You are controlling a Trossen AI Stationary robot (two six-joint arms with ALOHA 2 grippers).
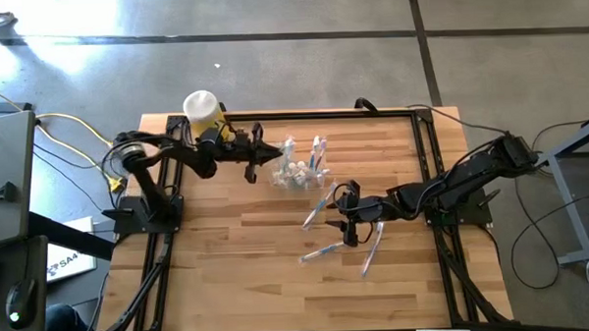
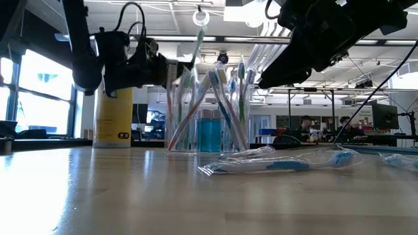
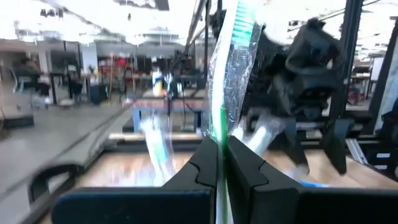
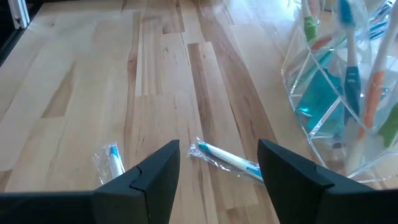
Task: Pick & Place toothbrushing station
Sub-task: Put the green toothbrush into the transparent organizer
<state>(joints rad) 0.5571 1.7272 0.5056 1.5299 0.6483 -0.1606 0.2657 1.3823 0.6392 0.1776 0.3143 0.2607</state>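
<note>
The clear holder cup point(image 1: 297, 168) stands on the table's far middle with several pastel toothbrushes upright in it; it also shows in the low view point(image 2: 208, 124) and the right wrist view point(image 4: 339, 99). My left gripper point(image 1: 273, 156) is just left of the cup, shut on a wrapped green toothbrush point(image 3: 225, 74). My right gripper point(image 1: 346, 215) hangs open and empty above the table, near the cup's right side. Wrapped toothbrushes point(image 1: 321, 203) point(image 1: 322, 251) point(image 1: 372, 251) lie flat on the wood around it; two of them show in the right wrist view point(image 4: 227, 160) point(image 4: 112, 159). My left gripper pinches the wrapped green toothbrush by its handle point(image 3: 221, 134) between its two fingers. The fingers come level from the table's left and lie across the brush. The brush stands nearly upright, its head point(image 3: 247, 15) above the fingers. Its lower end is hidden by the fingers.
A yellow cylinder with a white cap point(image 1: 202, 110) stands at the table's far left, right behind my left arm. A black frame point(image 1: 424, 151) runs along the table's edges. Bare wood lies toward the near edge point(image 1: 279, 294). People show far off in the room point(image 2: 305, 124).
</note>
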